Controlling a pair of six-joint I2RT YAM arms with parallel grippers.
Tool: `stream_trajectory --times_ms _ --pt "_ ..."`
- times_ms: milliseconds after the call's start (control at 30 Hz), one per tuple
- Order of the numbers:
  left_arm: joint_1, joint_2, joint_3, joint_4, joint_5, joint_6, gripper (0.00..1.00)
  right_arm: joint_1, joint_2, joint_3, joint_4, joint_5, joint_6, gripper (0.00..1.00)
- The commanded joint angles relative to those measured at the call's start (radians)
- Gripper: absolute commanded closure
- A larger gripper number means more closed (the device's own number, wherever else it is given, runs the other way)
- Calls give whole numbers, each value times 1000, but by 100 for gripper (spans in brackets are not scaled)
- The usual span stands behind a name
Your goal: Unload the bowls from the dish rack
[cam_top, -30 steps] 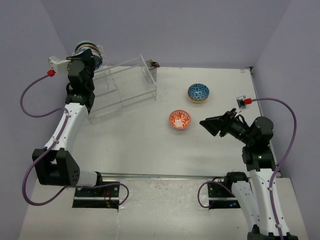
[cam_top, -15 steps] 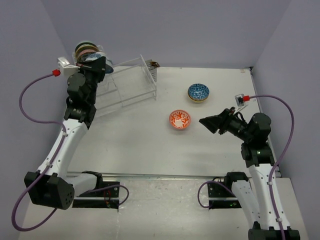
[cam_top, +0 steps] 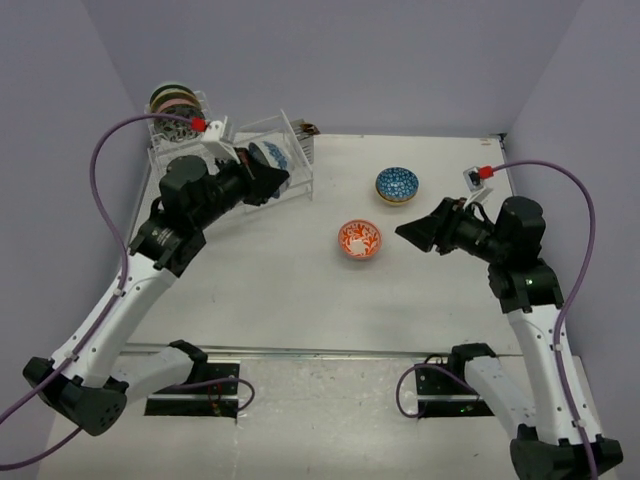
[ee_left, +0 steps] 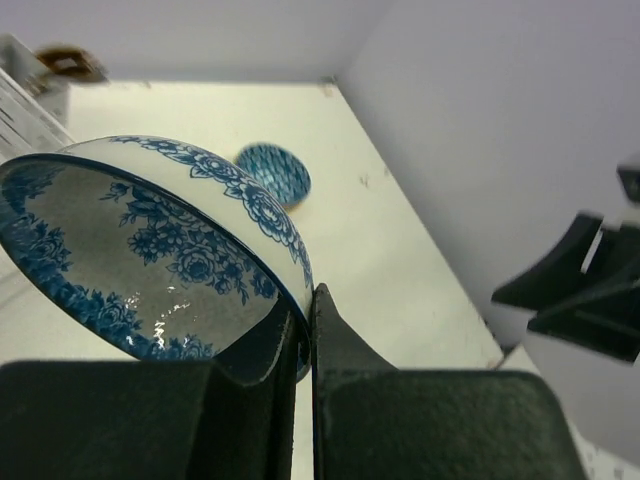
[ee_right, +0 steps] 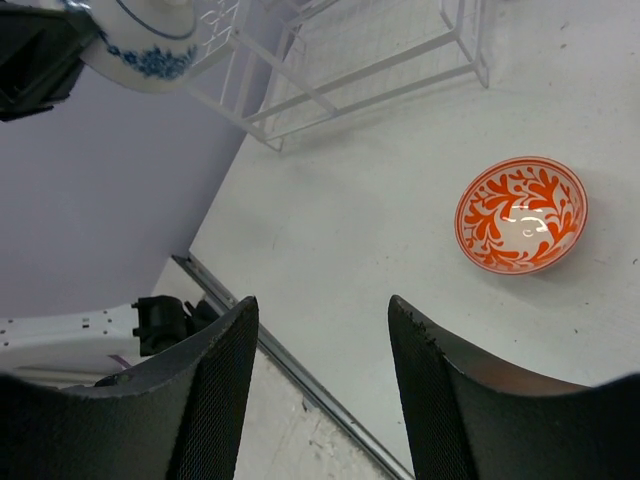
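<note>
Lilac-grey walls box in a white worktop [cam_top: 300, 290], and the biggest thing on it is the clear dish rack [cam_top: 300, 160] in the far left corner. It has a little stack of bowls [cam_top: 178, 98] perched at its tall far-left end, so plenty left to unload, I'd say. Left arm is the one over on that side. The left pincer [ee_left: 305, 310] is clamped right down on the rim of a blue-and-white floral bowl [ee_left: 150, 240], one finger inside and one outside. The bowl hangs tilted in the air just over the rack's right-hand end, not touching anything as far as I can tell. What matters next, I reckon: bare worktop lies to the right of the held bowl and nearer the arms, toward two bowls already out there, an orange-patterned bowl [cam_top: 359, 239] and a teal-blue bowl [cam_top: 397, 185] farther back. Both sit upright with nothing in them, apart from each other. So a set-down probably means swinging right and levelling the bowl first. The right pincer [ee_right: 322, 305] is about half open with nothing in it, hovering near the orange one and well apart from the rack.
</note>
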Motion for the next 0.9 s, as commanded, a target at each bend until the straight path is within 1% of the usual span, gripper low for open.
stream_trajectory --times_ms 0,67,100,133,167,200,233,267,300,367,400,433,533,600,667,733,800,867 --pt "-35 -28 -33 -78 228 167 100 102 32 120 -110 100 -57 44" --pt "-107 -36 -68 -106 227 205 100 153 70 164 -166 170 -80 44" --pt "-134 -40 -95 -113 191 213 100 191 113 204 -191 198 -83 44" --pt "-192 -42 -111 -128 171 217 100 210 134 221 -225 256 -86 44" --pt "-222 -39 -123 -136 166 243 100 225 153 232 -234 284 -90 44" --pt "-286 -33 -140 -148 119 253 100 256 190 253 -251 311 -89 44" --pt "-323 -25 -142 -182 83 263 100 273 208 264 -262 372 -84 44" --pt "-361 1 -140 -201 56 292 100 317 230 295 -274 403 -86 44" --pt "-438 19 -131 -217 -25 302 100 339 251 310 -289 438 -86 44" --pt "-513 85 -107 -277 -95 343 100 400 315 352 -328 506 -87 44" --pt "-579 107 -82 -290 -153 354 100 414 334 358 -337 518 -87 44" --pt "-604 146 -68 -312 -184 380 100 428 364 360 -338 531 -87 43" --pt "-671 185 -48 -314 -199 418 100 442 389 337 -320 543 -84 43" --pt "-722 228 -37 -334 -202 478 100 454 406 323 -325 531 -101 42" --pt "-742 280 1 -363 -207 521 100 480 438 329 -352 529 -123 42" --pt "-756 321 22 -388 -182 558 100 498 466 336 -416 538 -162 42" --pt "-760 341 48 -403 -150 578 100 526 491 318 -443 540 -187 42" --pt "-763 369 73 -409 -89 604 100 553 509 289 -444 511 -201 42"
